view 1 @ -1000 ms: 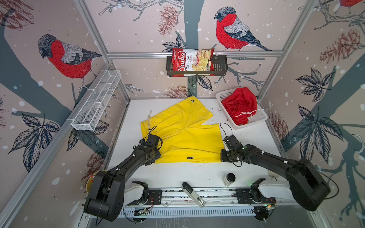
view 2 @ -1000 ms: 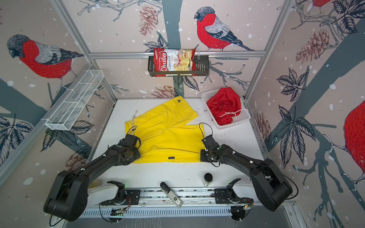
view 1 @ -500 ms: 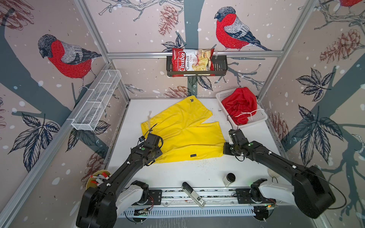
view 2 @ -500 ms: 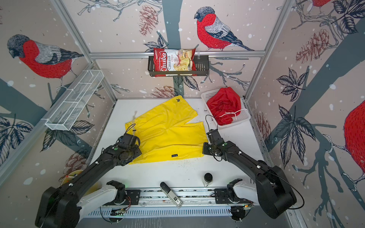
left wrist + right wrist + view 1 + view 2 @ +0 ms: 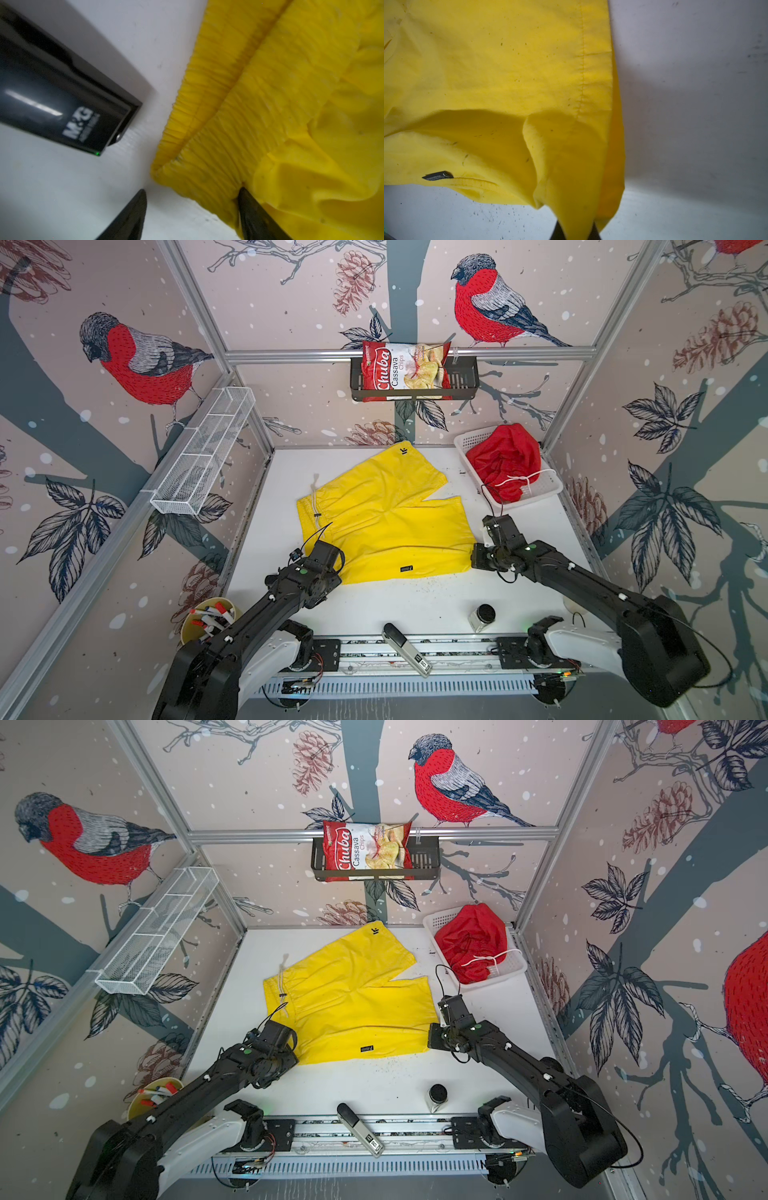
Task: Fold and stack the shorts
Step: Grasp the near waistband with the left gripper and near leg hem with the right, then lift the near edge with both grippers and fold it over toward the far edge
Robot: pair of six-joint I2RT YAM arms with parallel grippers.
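My left gripper has just spread around the waistband corner of the yellow shorts; my right gripper still pinches the hem corner. The pair lies flat on the table, so I judge flattening done and folding next. The red shorts sit in the basket.

The yellow shorts lie spread flat on the white counter, waistband on the left, small black tags showing. The red shorts sit bunched up in a white basket at the back right, white string on top.
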